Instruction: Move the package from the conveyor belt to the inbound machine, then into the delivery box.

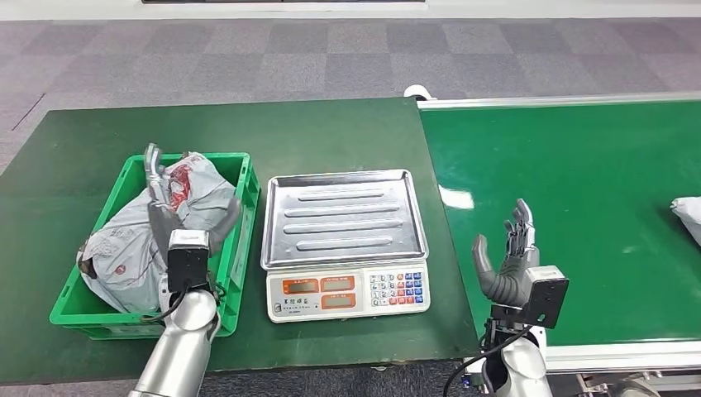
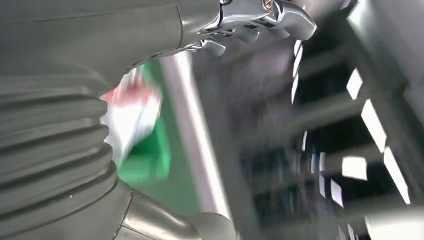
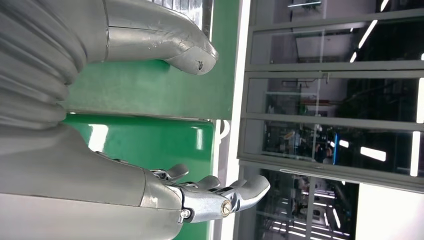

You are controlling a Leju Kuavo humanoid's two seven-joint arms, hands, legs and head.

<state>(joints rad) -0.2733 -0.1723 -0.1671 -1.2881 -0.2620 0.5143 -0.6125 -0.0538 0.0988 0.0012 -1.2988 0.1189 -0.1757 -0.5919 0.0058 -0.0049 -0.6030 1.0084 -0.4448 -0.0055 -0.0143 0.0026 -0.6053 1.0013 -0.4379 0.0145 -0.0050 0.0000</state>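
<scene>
Head view: the robot's left hand point(image 1: 169, 203) hangs over the green plastic crate point(image 1: 241, 217) at the left end of the dark green table point(image 1: 331, 124), fingers spread and gripping nothing, directly above the grey plastic mailing bag with red print point(image 1: 124, 248) that lies inside the crate; whether the fingers touch the bag cannot be told. The silver-trayed electronic scale with orange displays point(image 1: 345, 240), standing just beside the crate at the table's front edge, carries nothing on its tray. Across the table's right edge, the right hand point(image 1: 508, 256) is raised, fingers spread wide and empty, over the near left corner of the bright green conveyor belt point(image 1: 579, 182). A second pale package point(image 1: 688, 215) lies at the belt's far right edge, well apart from that hand. By this evidence one package has reached the delivery box, and the run appears complete for it; the package on the belt remains unhandled, with weighing and boxing ahead.
</scene>
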